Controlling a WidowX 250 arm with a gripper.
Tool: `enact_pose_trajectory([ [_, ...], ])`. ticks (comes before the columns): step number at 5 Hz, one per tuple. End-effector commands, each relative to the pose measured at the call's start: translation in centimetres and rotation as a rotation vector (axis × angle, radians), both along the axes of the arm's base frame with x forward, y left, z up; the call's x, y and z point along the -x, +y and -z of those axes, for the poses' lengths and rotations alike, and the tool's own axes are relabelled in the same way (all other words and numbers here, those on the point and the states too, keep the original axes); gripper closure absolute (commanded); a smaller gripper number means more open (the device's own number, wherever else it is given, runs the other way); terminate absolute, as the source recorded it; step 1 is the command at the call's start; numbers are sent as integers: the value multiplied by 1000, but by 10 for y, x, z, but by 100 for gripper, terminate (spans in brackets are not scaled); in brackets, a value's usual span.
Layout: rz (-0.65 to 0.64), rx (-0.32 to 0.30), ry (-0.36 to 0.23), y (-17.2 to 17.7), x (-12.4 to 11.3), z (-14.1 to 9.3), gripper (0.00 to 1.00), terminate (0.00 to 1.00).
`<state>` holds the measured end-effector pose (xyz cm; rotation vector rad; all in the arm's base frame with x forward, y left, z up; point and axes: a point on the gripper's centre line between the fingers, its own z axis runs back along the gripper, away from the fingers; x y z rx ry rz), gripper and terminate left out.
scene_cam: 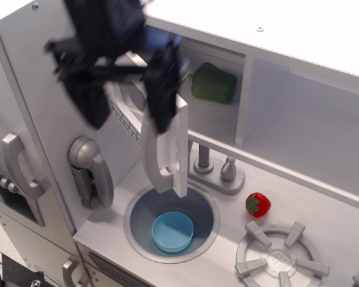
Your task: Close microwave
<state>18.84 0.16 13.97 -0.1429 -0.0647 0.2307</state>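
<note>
The microwave is the white box compartment (218, 119) under the top shelf. Its white door (180, 137) stands part open, swung out over the sink, with its bar handle (158, 156) facing me and a button row (124, 116) on the outer side. A green pepper (213, 84) lies inside the compartment. My black gripper (127, 104) is blurred with motion, in front of and to the left of the door's upper part. Its two fingers (161, 95) hang down apart with nothing between them.
A silver phone handset (93, 170) hangs on the left wall. A blue bowl (172, 231) sits in the round sink (137, 209). A faucet (212, 170), a strawberry (258, 204) and a burner (281, 260) are on the counter. A grey cabinet handle (15, 164) is at left.
</note>
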Motion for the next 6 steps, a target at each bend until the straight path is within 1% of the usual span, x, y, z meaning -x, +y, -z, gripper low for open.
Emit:
enact_pose_trajectory([
  [1,-79,-192,-48,59,-29,74,0,0],
  [2,-88,-220,-74,68,-41,88,0,0],
  [3,-97,-200,-95,66,-51,82,0,0],
  [4,-121,-182,-131,63,-70,76,0,0],
  [5,-155,-183,-154,59,-93,73,0,0],
  [6,-177,-187,-160,56,-107,73,0,0],
])
